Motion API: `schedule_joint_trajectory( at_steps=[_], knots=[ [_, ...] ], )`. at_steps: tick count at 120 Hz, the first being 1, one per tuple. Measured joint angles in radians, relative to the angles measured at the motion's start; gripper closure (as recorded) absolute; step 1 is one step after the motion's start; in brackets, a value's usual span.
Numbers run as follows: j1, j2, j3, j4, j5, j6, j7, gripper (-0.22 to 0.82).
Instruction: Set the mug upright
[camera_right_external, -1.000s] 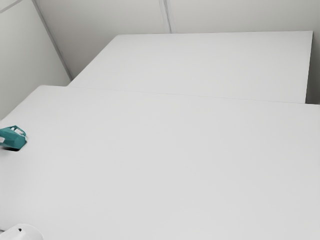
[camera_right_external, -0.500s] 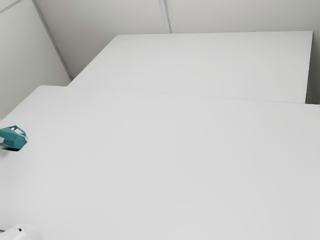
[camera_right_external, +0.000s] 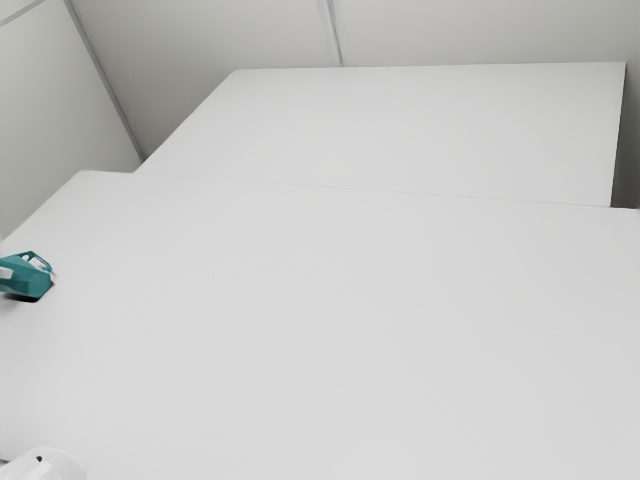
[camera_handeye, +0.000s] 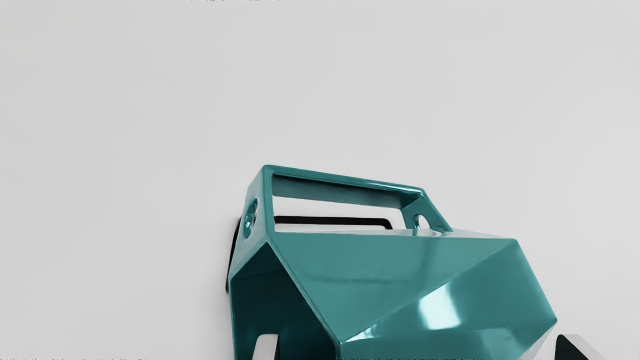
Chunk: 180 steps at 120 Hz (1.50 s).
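Observation:
At the exterior view's left edge, a small pale piece that looks like a fingertip of my gripper (camera_right_external: 6, 273) shows against the teal mug (camera_right_external: 32, 280). The faceted mug (camera_handeye: 410, 280) lies on its side, with its dark mouth and its base at opposite ends and the handle sticking out from one side. In the wrist view my gripper (camera_handeye: 421, 347) stands open, its fingers wide apart: one overlaps the mouth, the other is just past the base end. Whether either touches the mug I cannot tell. The mug's lower part is cut off there.
The mug lies on a white table (camera_right_external: 340, 330), near its edge at the exterior view's left. A second white surface (camera_right_external: 400, 130) adjoins it at the back. A rounded white part of the arm (camera_right_external: 50, 465) is in the exterior view's lower left corner.
The pale piece against the mug has shifted slightly up in the exterior view, and the white arm part has moved very slightly. The mug has stayed where it was.

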Motion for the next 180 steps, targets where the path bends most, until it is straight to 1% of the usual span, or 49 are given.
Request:
schedule_joint_trajectory(
  at_steps=[22,33,42,116,125,146,158,170,180],
  knots=[
    [0.002,0.009,0.017,-0.003,-0.059,-0.026,0.007,0.0],
    [0.003,0.015,0.042,-0.003,-0.094,-0.044,0.008,0.0],
    [0.003,0.017,0.05,-0.003,-0.113,-0.057,0.009,0.0],
    [0.029,0.026,0.051,0.006,-0.157,-0.15,0.013,0.01],
    [0.033,0.027,0.051,0.006,-0.159,-0.157,0.013,0.08],
    [0.035,0.027,0.051,0.006,-0.161,-0.166,0.014,0.32],
    [0.035,0.027,0.048,0.006,-0.162,-0.168,0.014,0.44],
    [0.035,0.028,0.045,0.006,-0.163,-0.17,0.015,0.54],
    [0.035,0.028,0.042,0.006,-0.163,-0.169,0.015,0.61]
  ],
)
